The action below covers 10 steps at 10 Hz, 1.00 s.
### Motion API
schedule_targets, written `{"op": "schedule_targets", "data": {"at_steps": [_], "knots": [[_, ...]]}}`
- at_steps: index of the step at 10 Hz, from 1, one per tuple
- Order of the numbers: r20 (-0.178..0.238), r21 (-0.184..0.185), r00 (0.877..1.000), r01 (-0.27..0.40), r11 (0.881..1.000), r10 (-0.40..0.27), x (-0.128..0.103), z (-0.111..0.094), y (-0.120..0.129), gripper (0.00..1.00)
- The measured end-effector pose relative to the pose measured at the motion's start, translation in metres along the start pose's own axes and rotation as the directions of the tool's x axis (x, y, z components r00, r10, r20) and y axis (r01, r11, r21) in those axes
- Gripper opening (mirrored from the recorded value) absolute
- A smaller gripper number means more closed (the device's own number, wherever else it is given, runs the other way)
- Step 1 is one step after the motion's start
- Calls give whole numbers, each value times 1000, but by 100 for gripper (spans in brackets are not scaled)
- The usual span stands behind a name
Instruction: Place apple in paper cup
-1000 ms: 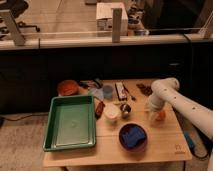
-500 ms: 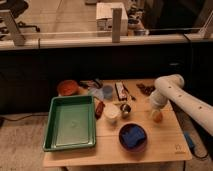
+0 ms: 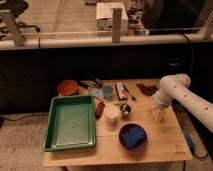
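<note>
Apple (image 3: 159,118) sits on the right part of the wooden table (image 3: 165,145), seen only as a pale yellowish patch right under the gripper (image 3: 158,112). The two blend together, so contact can't be confirmed. Whether the gripper is clenched or released: cannot tell. The white arm (image 3: 172,90) reaches in from the right edge and points down at that spot.

Paper cup (image 3: 111,113), white and upright, stands near the table's middle, well apart to the left of the apple. A small dark round thing (image 3: 125,109) is just beside the cup on its right. The dark blue bowl (image 3: 133,138) is at the front, between cup and apple but nearer the table edge. The green tray (image 3: 55,127) takes up the left side. At the back are an orange-brown bowl (image 3: 67,87), a light blue cup (image 3: 107,92), a flat packet (image 3: 120,91) and some dark bits (image 3: 146,89).
</note>
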Motion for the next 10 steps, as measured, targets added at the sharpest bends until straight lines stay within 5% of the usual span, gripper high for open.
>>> {"op": "schedule_targets", "data": {"at_steps": [6,10], "knots": [[-34,-64,999,-33,997,31,20,31,-3,80],[-49,-72,998,-45,996,41,32,34,0,45]]}}
